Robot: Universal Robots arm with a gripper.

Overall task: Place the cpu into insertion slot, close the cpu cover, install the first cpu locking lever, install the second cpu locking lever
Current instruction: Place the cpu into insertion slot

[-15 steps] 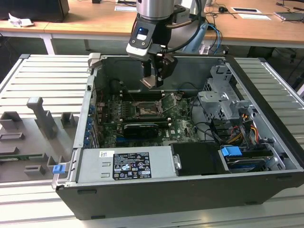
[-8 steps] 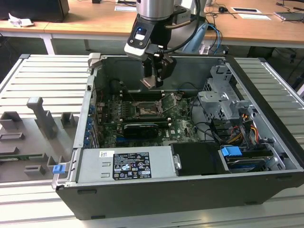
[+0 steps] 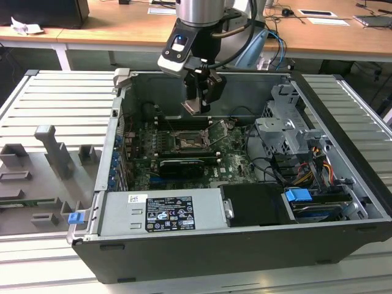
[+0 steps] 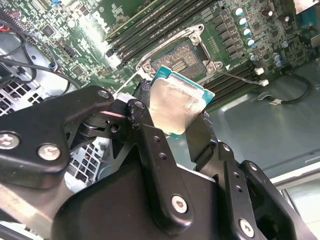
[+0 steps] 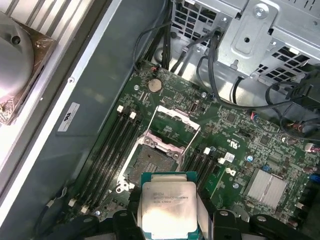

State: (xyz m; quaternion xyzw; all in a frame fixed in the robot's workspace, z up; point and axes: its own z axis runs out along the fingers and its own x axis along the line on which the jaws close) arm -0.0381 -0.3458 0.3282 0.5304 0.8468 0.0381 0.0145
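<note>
My gripper hangs inside the open computer case, shut on the cpu, a flat square chip with a silver top and green edge. In both wrist views the cpu sits between the black fingers, tilted and held above the green motherboard. The insertion slot lies bare just below and beyond the chip. The cpu cover stands swung up on its hinge at the slot's right side in the exterior view.
Long black memory slots flank the slot. A black card lies in front of it. A metal drive cage with cables stands on the exterior view's right, and a power supply sits at the front. Grey fixtures stand outside the case.
</note>
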